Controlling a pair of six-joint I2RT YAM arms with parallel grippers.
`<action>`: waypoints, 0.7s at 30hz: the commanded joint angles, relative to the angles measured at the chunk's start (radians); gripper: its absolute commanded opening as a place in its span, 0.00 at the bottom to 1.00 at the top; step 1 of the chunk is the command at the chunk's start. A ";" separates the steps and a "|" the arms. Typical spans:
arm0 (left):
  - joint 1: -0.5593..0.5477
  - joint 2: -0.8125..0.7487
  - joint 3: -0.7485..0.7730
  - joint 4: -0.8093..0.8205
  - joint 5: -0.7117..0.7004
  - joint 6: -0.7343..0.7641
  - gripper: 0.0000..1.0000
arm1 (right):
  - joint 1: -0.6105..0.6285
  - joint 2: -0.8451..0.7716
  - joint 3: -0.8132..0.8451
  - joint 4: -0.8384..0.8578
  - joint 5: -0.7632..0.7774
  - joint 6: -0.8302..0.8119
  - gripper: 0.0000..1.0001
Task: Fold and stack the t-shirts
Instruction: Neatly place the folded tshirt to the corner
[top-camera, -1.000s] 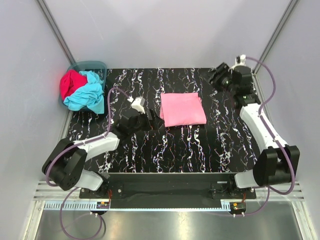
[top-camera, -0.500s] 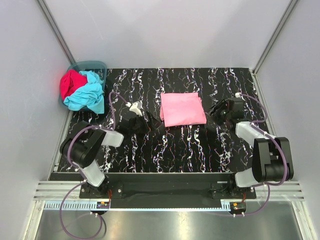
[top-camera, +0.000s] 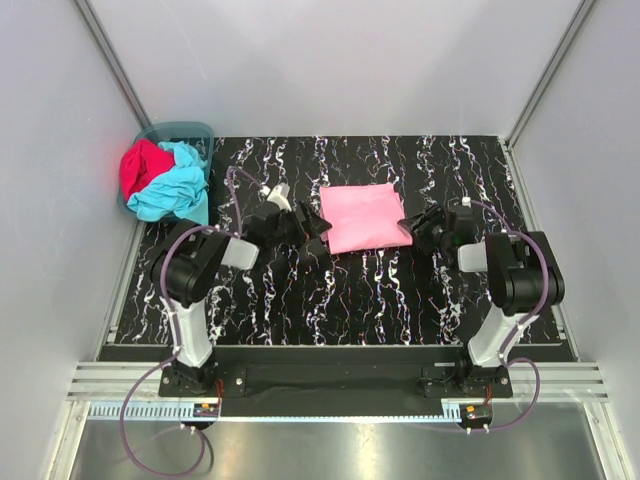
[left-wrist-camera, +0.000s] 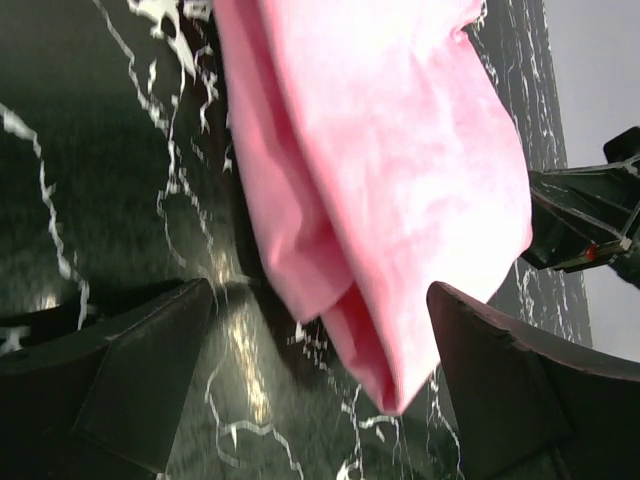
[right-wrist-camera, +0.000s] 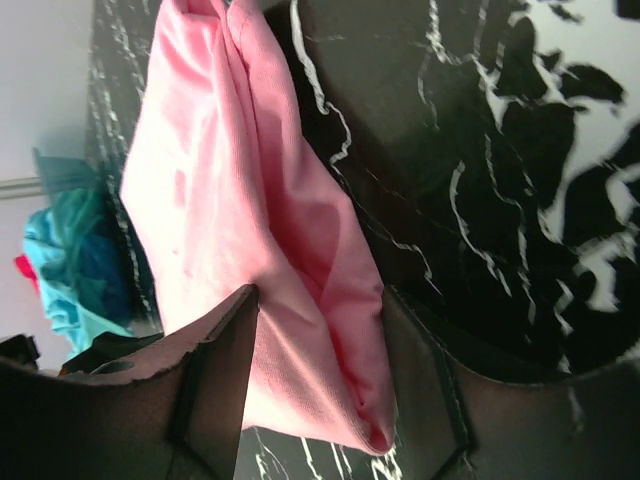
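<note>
Two sets of jaws flank the folded pink shirt, which lies near the middle of the counter. The left jaws are spread at its near left corner and the right jaws are spread around its near right corner, neither pinching cloth. The next fold probably wants both to close on every layer at once (the corners show loose edges), then lift evenly. The turquoise shirt and red shirt sit heaped in the basket, far left. The counter is glossy black with white veining, inside plain pale walls.
</note>
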 joint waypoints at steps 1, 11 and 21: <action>0.010 0.054 0.067 0.011 0.039 -0.007 0.99 | -0.001 0.086 0.005 0.103 -0.015 0.044 0.61; 0.008 0.175 0.204 -0.009 0.086 -0.039 0.99 | 0.002 0.211 0.073 0.171 -0.058 0.091 0.61; -0.006 0.197 0.244 -0.003 0.109 -0.049 0.97 | 0.022 0.231 0.105 0.184 -0.083 0.105 0.58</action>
